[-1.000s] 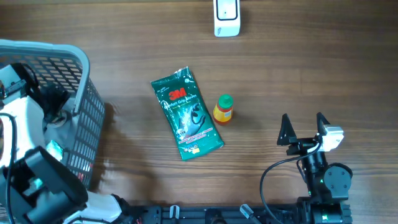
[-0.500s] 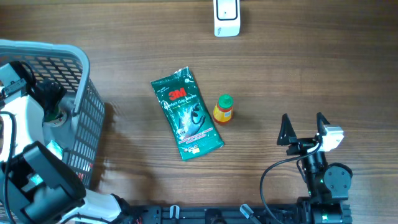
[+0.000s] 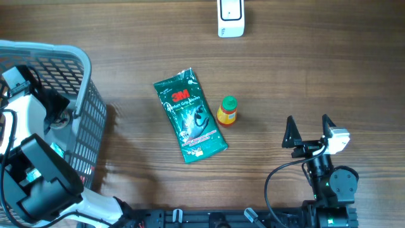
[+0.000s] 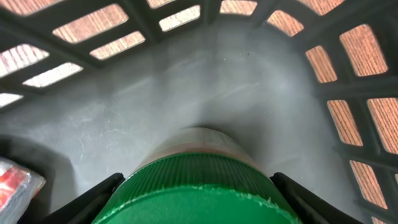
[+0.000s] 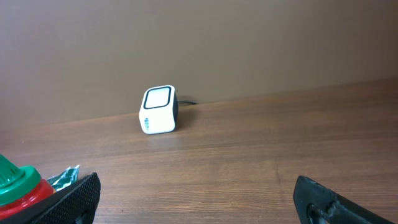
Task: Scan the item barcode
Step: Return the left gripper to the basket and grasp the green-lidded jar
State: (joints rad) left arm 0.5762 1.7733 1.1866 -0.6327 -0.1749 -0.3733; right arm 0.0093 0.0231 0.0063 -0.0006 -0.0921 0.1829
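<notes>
A green ribbed screw cap (image 4: 199, 186) fills the lower middle of the left wrist view. It tops a small bottle standing on the grey floor of a mesh basket (image 3: 71, 53), which sits at the left edge of the overhead view. Only a pale sliver of the bottle's shoulder shows past the cap. Its label and barcode are hidden.

The left gripper (image 4: 198, 208) reaches down into the basket, with its dark fingers (image 4: 93, 200) flanking the cap on both sides. Whether they press on the cap or stand just clear of it cannot be told.

The bottle looks like rigid plastic, probably small and light. The ribs should give the pads a firm bite, so the cap is the likely place to hold. That grip would also leave the body bare for the scanner. A smooth round body might swing or twist under a loose grip.

A red and white packet (image 4: 15, 186) lies in the basket at the lower left of that view.

On the wooden table (image 3: 316, 63), near the centre of the overhead view, lies a green 3M packet (image 3: 190, 117). A small yellow bottle (image 3: 227, 111) with a green cap stands just beside it. The white scanner (image 3: 231, 18) stands at the top centre, well apart from the basket.

At the lower right, the right gripper (image 3: 310, 134) rests with its jaws spread wide and nothing between them.
</notes>
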